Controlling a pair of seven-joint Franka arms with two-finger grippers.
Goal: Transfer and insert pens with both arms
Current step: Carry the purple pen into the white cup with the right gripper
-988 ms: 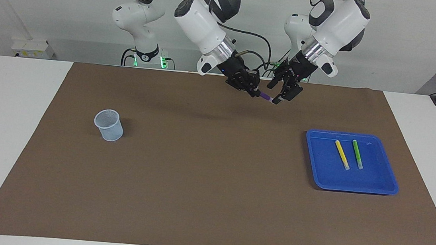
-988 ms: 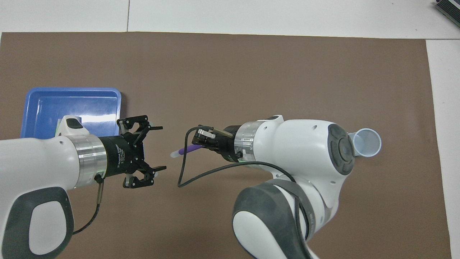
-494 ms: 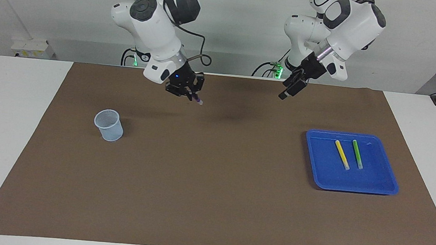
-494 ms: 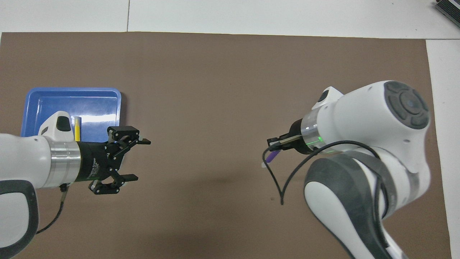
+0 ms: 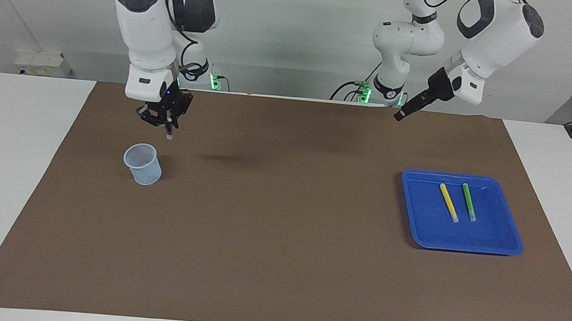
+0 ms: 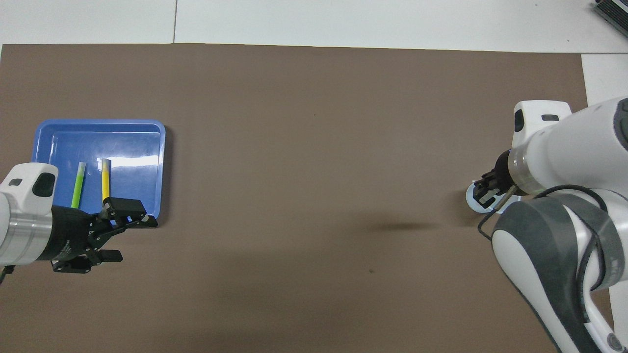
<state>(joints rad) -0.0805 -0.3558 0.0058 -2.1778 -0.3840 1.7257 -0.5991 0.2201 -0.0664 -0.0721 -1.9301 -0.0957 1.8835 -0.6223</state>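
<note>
Facing view: your right gripper [image 5: 167, 129] grips the purple pen [image 5: 168, 132], up in the air just beside the cup [image 5: 143, 164]; yellow pen [image 5: 448, 202] and green pen [image 5: 468, 201] lie in the blue tray [image 5: 498, 247].

Overhead view: your left gripper [image 6: 131, 239] is spread wide, empty, at the tray's [image 6: 162, 162] edge, well apart from the cup [image 6: 472, 202].

You've got a brown rectangular paper mat [image 5: 276, 264] spread across the white tabletop [image 5: 12, 165]. At the right arm's end stands the pale mesh plastic cup [image 5: 143, 164]; your right tool [image 5: 167, 129] hangs just over it, pinching the purple marker pen [image 5: 168, 131] tip-down. At the left arm's end sits the blue rectangular plastic tray [image 5: 459, 240], well apart from the cup. In it lie the yellow marker pen [image 5: 449, 202] and the green marker pen [image 5: 469, 201], side by side, not touching. Your left tool [image 6: 117, 235], fingers spread, hangs over the mat at the tray's robot-side edge.
</note>
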